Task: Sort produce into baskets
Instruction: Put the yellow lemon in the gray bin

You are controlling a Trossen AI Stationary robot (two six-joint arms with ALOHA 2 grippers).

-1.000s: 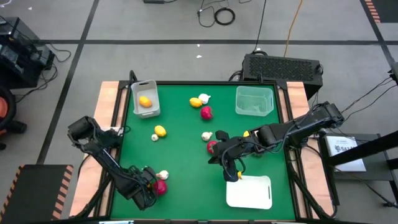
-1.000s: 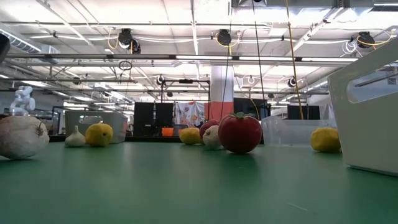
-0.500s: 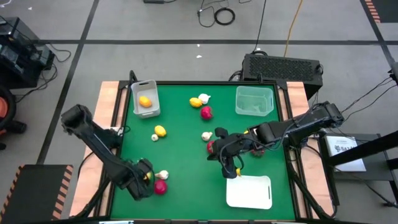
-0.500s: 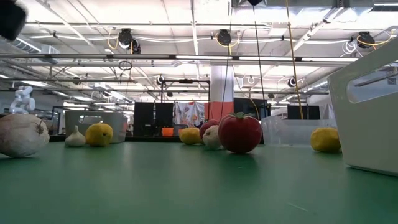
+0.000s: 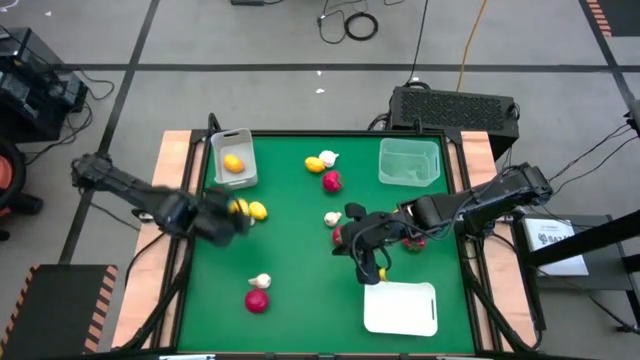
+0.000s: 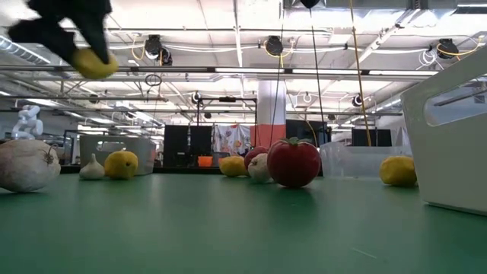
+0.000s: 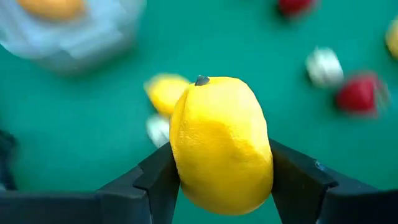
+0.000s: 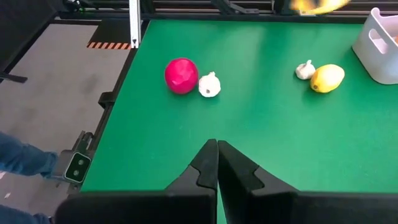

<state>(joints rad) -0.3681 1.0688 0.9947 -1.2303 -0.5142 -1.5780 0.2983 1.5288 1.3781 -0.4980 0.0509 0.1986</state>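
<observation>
My left gripper [image 5: 232,212] is shut on a yellow lemon [image 7: 221,143] and holds it high above the table's left side, next to another lemon [image 5: 257,210] and a garlic bulb [image 5: 248,221]. It also shows in the low view [image 6: 84,38]. The white bin [image 5: 233,158] at the far left holds one lemon [image 5: 233,164]. My right gripper [image 8: 216,149] is shut and empty, above the table's middle right beside a red fruit [image 5: 340,236]. A red fruit [image 5: 257,301] and a garlic bulb [image 5: 261,282] lie at the near left. My left gripper pinches the lemon between its two fingers, one on each side of its wide middle [image 7: 177,162]. The fingers come at it from above. The lemon is lifted clear of the table, below the gripper in the low view [image 6: 93,65], its stem end [image 7: 201,80] pointing away from the wrist.
The clear bin [image 5: 409,162] stands at the far right and the flat white tray [image 5: 401,308] at the near right. A lemon [image 5: 314,164], a garlic bulb [image 5: 328,157], a red fruit [image 5: 331,181] and another garlic bulb [image 5: 331,218] lie mid-table.
My left gripper has risen from the near left corner, beside the red fruit and garlic there, and swung toward the far edge and the white bin, carrying the lemon clear of the table. The red fruit and garlic have stayed in place.
</observation>
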